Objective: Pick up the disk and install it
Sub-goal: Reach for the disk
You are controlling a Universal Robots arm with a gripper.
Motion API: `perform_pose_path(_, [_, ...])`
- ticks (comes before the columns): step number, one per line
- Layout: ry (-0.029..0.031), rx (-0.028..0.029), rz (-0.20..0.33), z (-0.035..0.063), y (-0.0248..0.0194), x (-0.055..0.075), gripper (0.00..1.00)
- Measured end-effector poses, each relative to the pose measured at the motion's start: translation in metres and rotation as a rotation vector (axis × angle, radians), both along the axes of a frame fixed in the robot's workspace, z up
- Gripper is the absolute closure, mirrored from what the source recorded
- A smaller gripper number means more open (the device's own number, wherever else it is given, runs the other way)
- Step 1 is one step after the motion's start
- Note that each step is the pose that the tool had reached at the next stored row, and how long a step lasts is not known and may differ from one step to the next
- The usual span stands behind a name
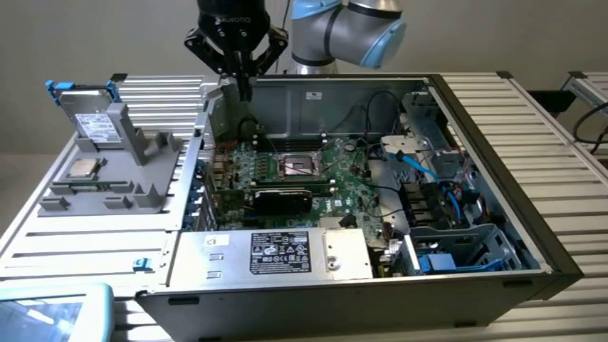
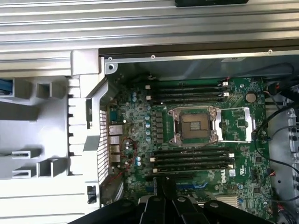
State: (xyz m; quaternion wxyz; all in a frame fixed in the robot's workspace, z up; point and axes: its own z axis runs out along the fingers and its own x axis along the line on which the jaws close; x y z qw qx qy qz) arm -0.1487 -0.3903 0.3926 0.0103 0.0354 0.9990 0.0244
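Disk point(image 1: 96, 121): stands on edge in the grey holder point(image 1: 133, 167) on the worktop point(image 1: 76, 246), at the exterior view's left and outside the case point(image 1: 532, 214). Blue carrier tabs stick up at its top corners. Nothing touches it.
Jaws: pressed together and empty. They point down over the case's rear corner on the holder's side, above the board point(image 1: 314, 178) and well apart from the disk. In the wrist view their tips hang over the board's edge, with the socket point(image 2: 196, 126) beyond them.
Arm point(image 1: 352, 28): reaches in from behind the case.
Progress: judged not begun, since the disk sits in its holder and the jaws carry nothing.
Cage point(image 1: 465, 249): an open metal bay with blue parts at the case's near corner on the exterior view's right. It is probably the disk's seat, though I cannot tell for certain.
Chip point(image 1: 82, 169): lies flat on the holder just in front of the disk.
Risk, jaws: pressed together as they are, they could not straddle the disk and would knock it over or out of its slot.
Risk, wall: the case's side wall stands between the jaws and the holder, so a low sideways move would strike it.
Risk, grip: the plastic tabs may flex, and a hold on them alone could let the disk tilt or slip.
Risk, mix-up: the chip is close enough to be nudged or taken by mistake.
Risk, cables point(image 1: 418, 160): loose blue and black leads run beside the cage and could snag a carried disk.
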Motion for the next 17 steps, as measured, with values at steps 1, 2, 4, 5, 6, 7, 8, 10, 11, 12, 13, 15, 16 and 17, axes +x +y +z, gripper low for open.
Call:
perform_pose_path(1, [0.0,0.0,0.0,0.0,0.0008,-0.003,0.89])
perform_pose_path(2, [0.0,0.0,0.0,0.0,0.0015,-0.006,0.89])
perform_pose_path(4, [0.0,0.0,0.0,0.0,0.0029,-0.014,0.89])
perform_pose_path(5, [0.0,0.0,0.0,0.0,0.0037,-0.018,0.89])
perform_pose_path(6, [-0.0001,0.0,0.0,0.0,0.0045,-0.022,0.89])
perform_pose_path(7, [0.0,0.0001,0.0,0.0,0.0053,-0.027,0.89])
perform_pose_path(8, [-0.0001,0.0,0.0,0.0,0.0061,-0.031,0.89])
perform_pose_path(10, [-0.0001,0.0,0.0,0.0,0.0074,-0.04,0.89])
perform_pose_path(11, [-0.0001,0.0,0.0,0.0,0.0081,-0.044,0.89])
perform_pose_path(12, [0.0,0.0,0.0,0.0,0.0088,-0.049,0.89])
perform_pose_path(13, [0.0001,-0.0001,0.0,0.0,0.0096,-0.054,0.89])
perform_pose_path(15, [0.0,0.0,0.0,0.0,0.0111,-0.063,0.89])
perform_pose_path(16, [0.0,0.0,0.0,0.0,0.0116,-0.067,0.89])
perform_pose_path(17, [-0.0001,0.0001,0.0,-0.0001,0.012,-0.071,0.89])
